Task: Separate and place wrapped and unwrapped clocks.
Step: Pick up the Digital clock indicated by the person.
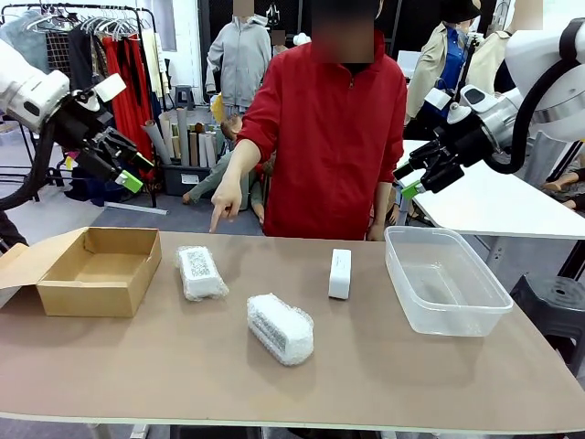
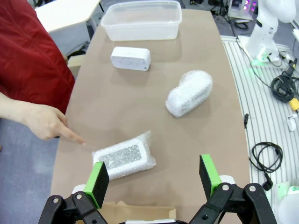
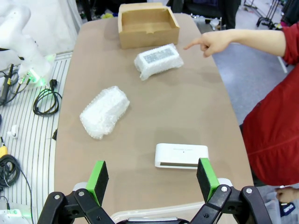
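Two bubble-wrapped clocks lie on the brown table: one (image 1: 199,272) (image 2: 124,160) (image 3: 158,60) near the cardboard box, the other (image 1: 280,328) (image 2: 189,93) (image 3: 104,111) nearer the front edge. A bare white clock (image 1: 339,273) (image 2: 131,58) (image 3: 181,155) stands beside the clear tub. A person's hand (image 1: 225,203) (image 2: 44,122) (image 3: 211,43) points a finger down at the wrapped clock by the box. My left gripper (image 1: 117,160) (image 2: 152,179) hangs open, high above the table's left end. My right gripper (image 1: 422,172) (image 3: 152,177) is open too, raised over the right end. Neither holds anything.
An open brown cardboard box (image 1: 95,270) (image 3: 148,24) sits at the table's left end. A clear plastic tub (image 1: 444,278) (image 2: 142,19) stands at the right end. The person in red (image 1: 334,128) stands at the far side. Cables lie on the white slatted platform beside the table.
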`<state>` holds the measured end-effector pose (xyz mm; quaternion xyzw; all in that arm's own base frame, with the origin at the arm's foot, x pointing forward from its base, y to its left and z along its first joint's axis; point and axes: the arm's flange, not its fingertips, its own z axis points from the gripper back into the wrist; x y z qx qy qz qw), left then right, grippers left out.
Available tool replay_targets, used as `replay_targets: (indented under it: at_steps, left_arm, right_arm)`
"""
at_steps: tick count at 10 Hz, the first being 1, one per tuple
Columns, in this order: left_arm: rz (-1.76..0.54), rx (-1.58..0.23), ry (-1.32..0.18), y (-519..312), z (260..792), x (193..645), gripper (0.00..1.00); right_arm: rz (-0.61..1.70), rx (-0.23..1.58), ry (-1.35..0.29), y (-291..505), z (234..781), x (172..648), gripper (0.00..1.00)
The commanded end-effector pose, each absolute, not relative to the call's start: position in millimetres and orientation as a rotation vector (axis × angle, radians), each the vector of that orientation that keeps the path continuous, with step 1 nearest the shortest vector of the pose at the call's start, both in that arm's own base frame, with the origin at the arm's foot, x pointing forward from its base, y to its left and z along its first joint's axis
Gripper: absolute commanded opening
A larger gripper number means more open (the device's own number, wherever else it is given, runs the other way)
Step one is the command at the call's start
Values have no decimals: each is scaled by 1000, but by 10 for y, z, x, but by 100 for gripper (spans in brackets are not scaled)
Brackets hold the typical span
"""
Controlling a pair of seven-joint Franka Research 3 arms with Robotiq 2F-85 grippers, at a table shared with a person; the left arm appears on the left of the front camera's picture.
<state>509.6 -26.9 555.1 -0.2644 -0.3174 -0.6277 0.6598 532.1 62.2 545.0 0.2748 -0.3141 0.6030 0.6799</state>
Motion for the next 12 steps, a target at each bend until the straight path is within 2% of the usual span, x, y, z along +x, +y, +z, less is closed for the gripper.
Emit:
replay_targets:
  at_steps: [1,6,8,10,12]
  left_arm:
    - [-1298,-601,-601,-439,5593,5076,100]
    - [-929,-443,-441,-1028,5336,5208,100]
    - [-889,-362,-413,-1121,5182,5308,100]
    - [-998,-422,-423,-1169,5260,5346,100]
    - [-906,-386,-423,-1149,5102,5315,100]
  right_arm:
    - [1359,614,-705,627,5466,5312,100]
    - [1359,614,-705,627,5466,5312,100]
    - [1359,614,-705,627,5466,5312,100]
    - [1359,614,-705,627,5466,5312,100]
    - [1359,614,-705,627,5466,5312,100]
